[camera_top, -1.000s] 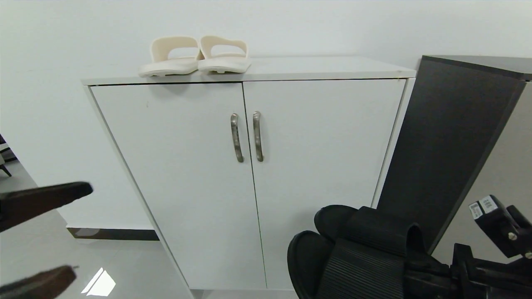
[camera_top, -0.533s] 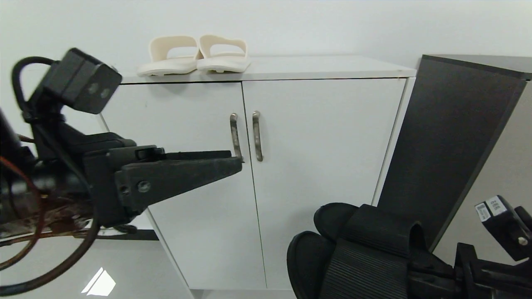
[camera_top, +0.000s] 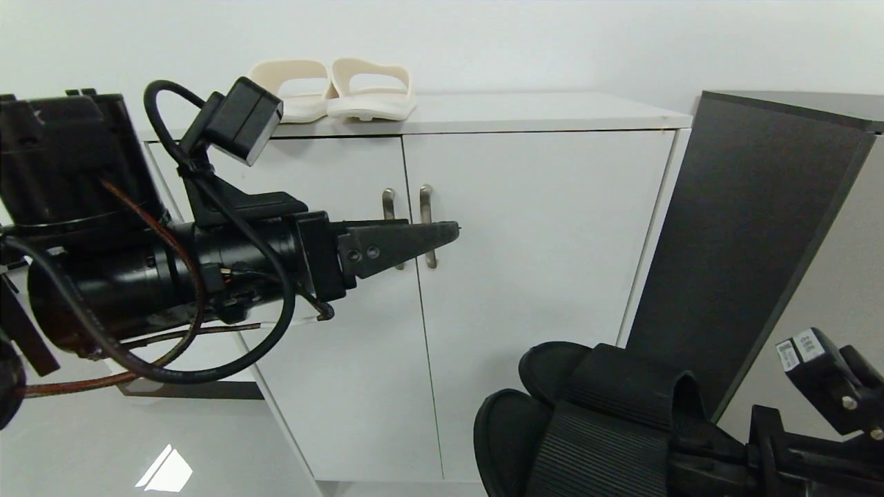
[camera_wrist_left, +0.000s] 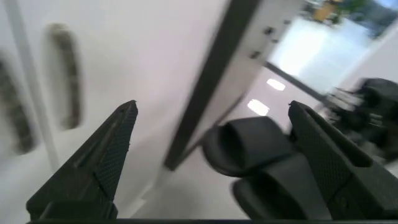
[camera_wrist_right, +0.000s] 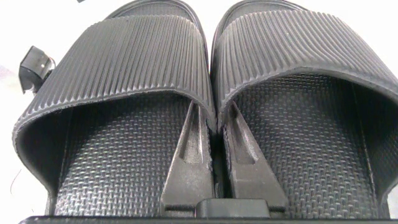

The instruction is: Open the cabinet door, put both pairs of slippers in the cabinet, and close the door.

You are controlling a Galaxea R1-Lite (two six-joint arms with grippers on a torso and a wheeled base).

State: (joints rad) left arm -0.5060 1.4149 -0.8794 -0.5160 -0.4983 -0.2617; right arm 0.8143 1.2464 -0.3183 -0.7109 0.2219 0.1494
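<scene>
Cabinet top (camera_top: 539, 110), cream slippers (camera_top: 359, 107) toes toward wall (camera_top: 552, 41)

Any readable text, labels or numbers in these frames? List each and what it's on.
Too small to read: dark print on the white sticker, which sits on the black mount at the lower right of the head view.
No text visible: the white cabinet, its handles, the cream slippers and the black slippers.
</scene>
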